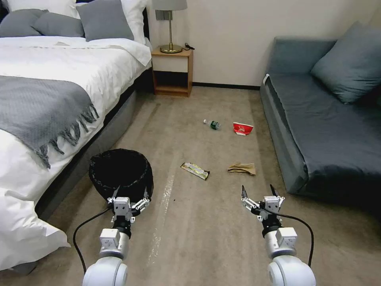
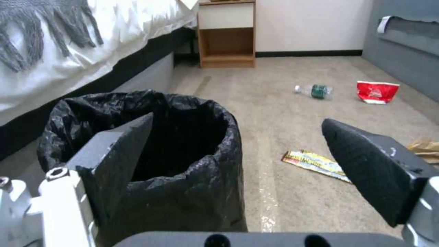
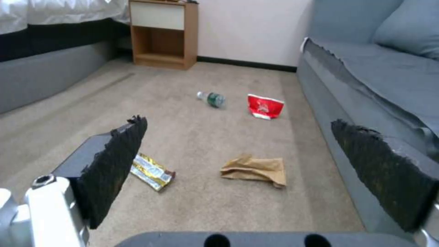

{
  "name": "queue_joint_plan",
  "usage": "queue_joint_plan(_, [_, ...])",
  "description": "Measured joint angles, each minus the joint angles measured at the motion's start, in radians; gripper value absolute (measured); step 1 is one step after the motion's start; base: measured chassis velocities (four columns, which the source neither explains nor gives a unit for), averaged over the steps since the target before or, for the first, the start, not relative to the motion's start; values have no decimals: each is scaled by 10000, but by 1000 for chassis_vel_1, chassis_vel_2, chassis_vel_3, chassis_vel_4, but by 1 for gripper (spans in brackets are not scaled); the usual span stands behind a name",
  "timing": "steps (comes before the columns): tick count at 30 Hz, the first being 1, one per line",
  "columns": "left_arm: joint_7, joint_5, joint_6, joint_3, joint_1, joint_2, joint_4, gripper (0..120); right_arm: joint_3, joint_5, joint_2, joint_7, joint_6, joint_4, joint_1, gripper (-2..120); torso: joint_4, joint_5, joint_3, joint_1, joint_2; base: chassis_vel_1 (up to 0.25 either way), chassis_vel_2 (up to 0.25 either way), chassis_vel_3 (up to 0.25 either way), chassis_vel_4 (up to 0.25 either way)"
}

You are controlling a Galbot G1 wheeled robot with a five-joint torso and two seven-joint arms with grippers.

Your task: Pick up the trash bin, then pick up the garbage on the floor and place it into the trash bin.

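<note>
The robot's at the first step: get the trash bin (image 1: 121,171). The bin sits on the carpet (image 1: 206,222) on the left, near the bed (image 1: 59,91), w/ its black bag folded over the rim. It's not picked up yet.

The left gripper (image 1: 130,195) is right at the near side of the bin, fingers spread wide. From the left wrist view, one finger looks like it's over the bin's mouth and the other is outside, to the right, so the near rim seems to sit between them. Can't tell if a finger touches the bag.

The right gripper (image 1: 258,192) is held well above the floor on the right, also wide open, holding nothing. Just past it lies the brown paper (image 1: 242,169), w/ the gold wrapper (image 1: 195,170) to the left of that. Farther off are the small bottle (image 1: 212,124) and the red carton (image 1: 242,128), close together, near the sofa (image 1: 317,131).

Next, I think the left fingers need to close on the rim & lift w/o the bag slipping.
</note>
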Motion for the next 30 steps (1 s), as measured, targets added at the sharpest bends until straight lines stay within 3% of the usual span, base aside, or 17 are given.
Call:
queue_joint_plan(23, [-16, -15, 24, 6, -5, 1, 0, 99, 0, 31, -3, 49, -23, 16, -17, 100, 0, 0, 0, 0, 0, 0, 0, 0, 0])
queue_joint_plan(26, [-198, -174, 277, 112, -61, 18, -3, 100, -5, 231, -26, 303, -200, 194, -134, 100, 3, 4, 0, 0, -1, 0, 0, 0, 0])
queue_joint_plan(29, [-910, -806, 1298, 599, -322, 101, -90, 100, -27, 1047, -142, 1356, -938, 961, -712, 100, -1, 1, 0, 0, -2, 0, 0, 0, 0])
queue_joint_plan(30, [-910, -806, 1298, 599, -322, 101, -90, 100, -27, 1047, -142, 1356, -938, 961, -712, 100, -1, 1, 0, 0, -2, 0, 0, 0, 0])
